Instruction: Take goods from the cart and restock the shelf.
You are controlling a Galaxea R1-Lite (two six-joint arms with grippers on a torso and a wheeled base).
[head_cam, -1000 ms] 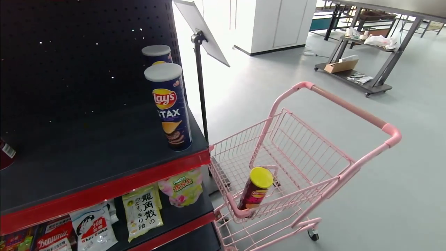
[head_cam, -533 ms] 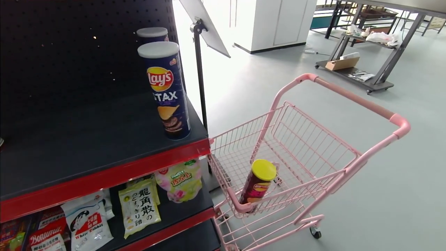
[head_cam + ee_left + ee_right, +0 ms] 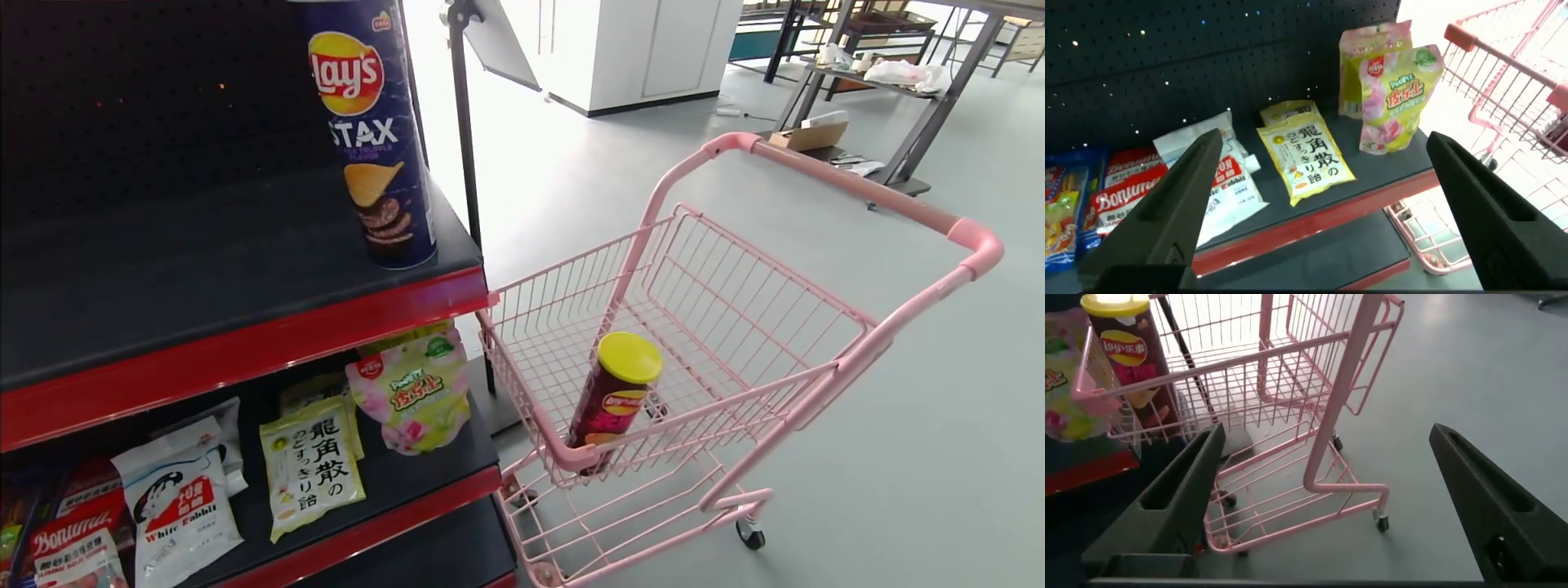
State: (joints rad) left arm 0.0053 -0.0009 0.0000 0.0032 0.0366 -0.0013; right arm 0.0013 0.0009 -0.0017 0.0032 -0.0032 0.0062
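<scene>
Both our tools are open wide and hold nothing. The left gripper [image 3: 1324, 137] hangs in front of the lower board of the shelf [image 3: 245, 351], facing the snack bags [image 3: 1306, 159]. The right gripper [image 3: 1327, 429] hangs low beside the cart [image 3: 1315, 416].

The thing we want is the dark red can [image 3: 612, 400] with the yellow lid. It stands in the corner of the cart nearest the shelf, right up against the wire wall, and it looks a little tilted.

Here is what we think could go wrong. The wires sit close to the can, so a finger could hit the rim. The cart has wheels, so a bump could make it roll away. The can is round and smooth, so it could slip from a bad squeeze. On the top board a tall blue can [image 3: 371, 139] stands near the red edge. If we swing the new can in too fast, we could knock that one down.

The shelf boards are black and flat with a red front. The floor [image 3: 898, 449] is smooth and grey. Behind the cart we see a white cabinet [image 3: 645, 49], a metal rack [image 3: 937, 106] with boxes, and a thin black pole [image 3: 469, 188] beside the shelf.
</scene>
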